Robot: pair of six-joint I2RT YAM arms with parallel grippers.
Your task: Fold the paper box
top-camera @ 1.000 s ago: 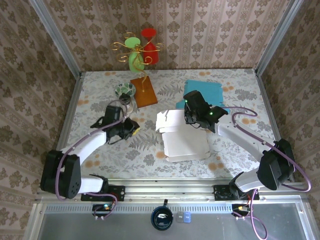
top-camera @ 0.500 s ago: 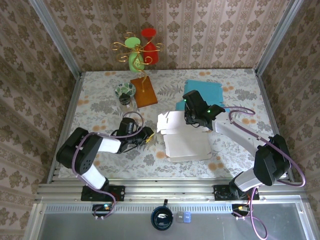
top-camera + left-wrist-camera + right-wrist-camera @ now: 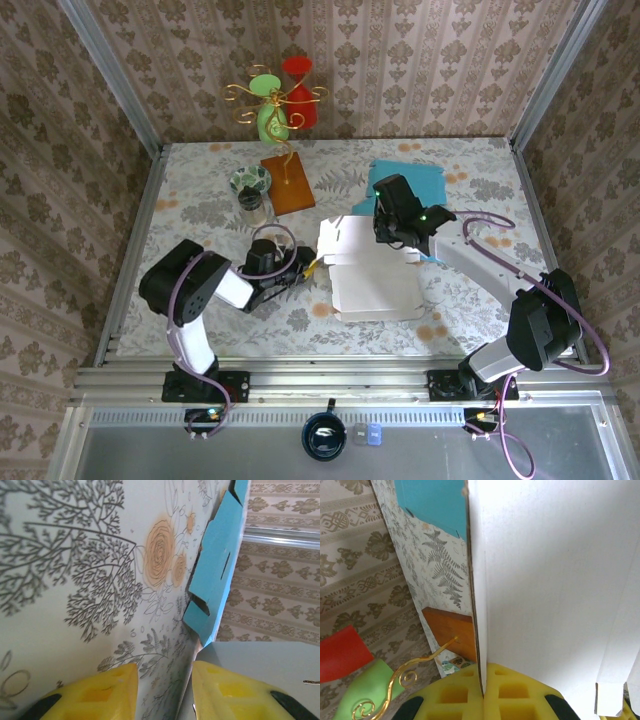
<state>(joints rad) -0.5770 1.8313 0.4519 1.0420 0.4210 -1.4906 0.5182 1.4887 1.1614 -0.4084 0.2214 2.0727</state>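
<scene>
The white paper box (image 3: 372, 285) lies half-folded in the middle of the flowered table (image 3: 200, 210), between my two arms. My right gripper (image 3: 482, 686) is clamped on the edge of a flap at the box's far side, with the thin card pinched tight between my yellow pads. My left gripper (image 3: 162, 682) sits low over the table just beside the box's left edge, its fingers apart and holding nothing. Beyond the box lies a blue sheet (image 3: 412, 180), and further left is a wooden block (image 3: 288, 183).
</scene>
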